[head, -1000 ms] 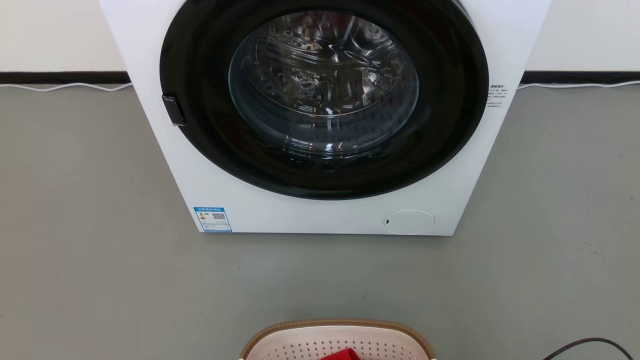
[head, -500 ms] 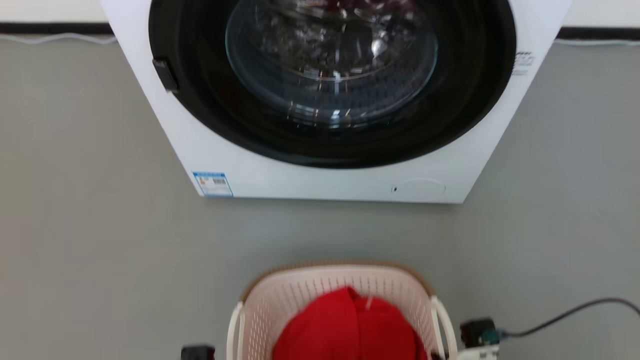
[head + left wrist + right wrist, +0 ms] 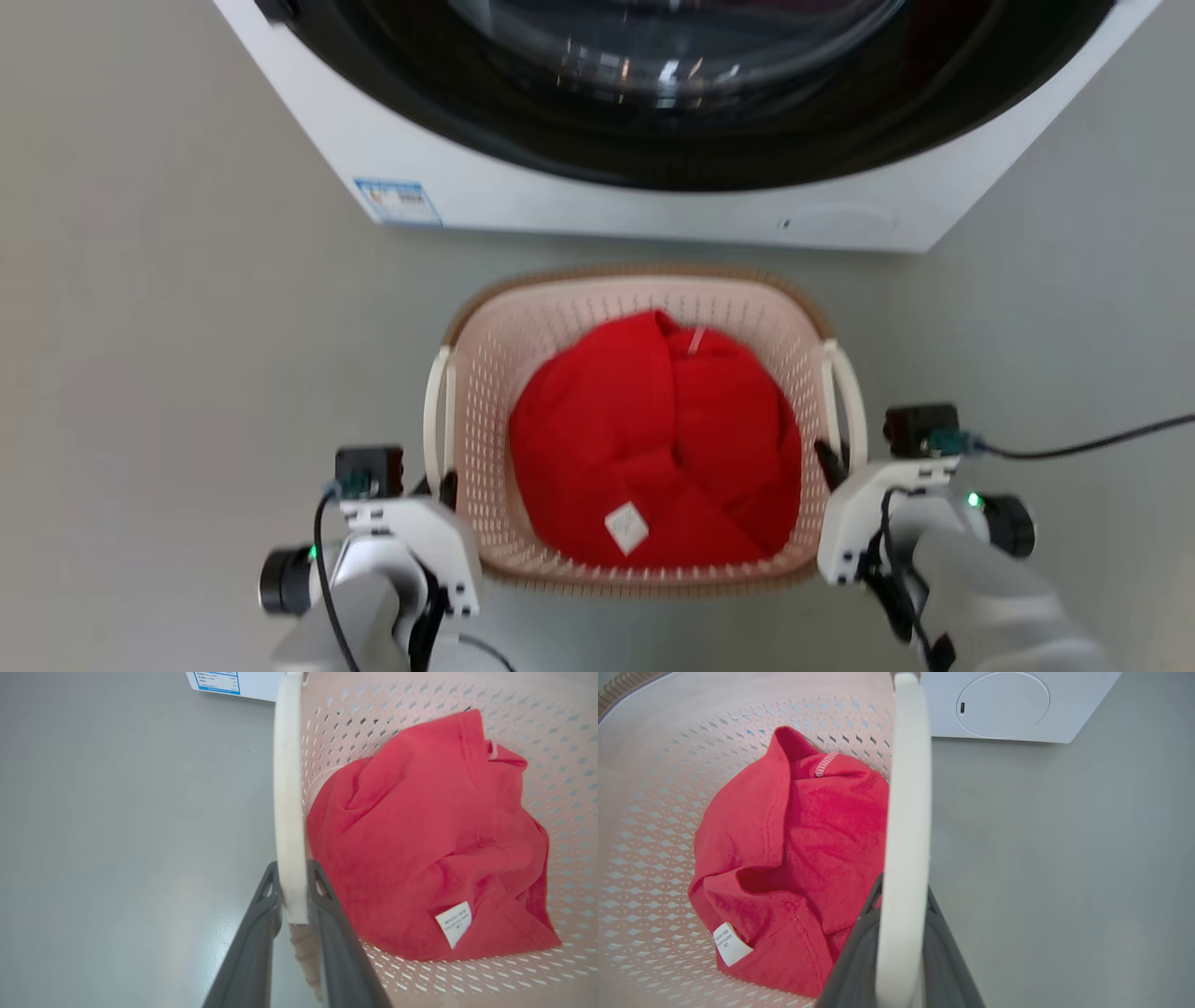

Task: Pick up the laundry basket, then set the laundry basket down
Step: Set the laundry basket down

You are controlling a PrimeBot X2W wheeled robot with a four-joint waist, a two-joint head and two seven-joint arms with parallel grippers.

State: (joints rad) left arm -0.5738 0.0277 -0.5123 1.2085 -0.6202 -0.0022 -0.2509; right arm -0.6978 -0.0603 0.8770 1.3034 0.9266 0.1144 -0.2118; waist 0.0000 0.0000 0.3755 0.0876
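The cream laundry basket (image 3: 485, 373) with its brown rim sits before me in the head view, a red garment (image 3: 653, 439) bunched inside. My left gripper (image 3: 446, 485) is shut on the basket's left loop handle (image 3: 288, 812), whose white band runs between the dark fingers (image 3: 261, 914) in the left wrist view. On the other side my right gripper (image 3: 829, 464) is shut on the right loop handle (image 3: 906, 812); its fingers (image 3: 945, 933) clamp that band from both sides. I cannot tell whether the basket's base touches the floor.
A white front-loading washing machine (image 3: 597, 201) with a dark round door stands just beyond the basket. Grey floor (image 3: 140, 327) lies to both sides. A black cable (image 3: 1074, 448) trails from my right wrist towards the right edge.
The head camera has tilted down: the washing machine slid up the picture, and the whole basket and both grippers on its handles came into view.
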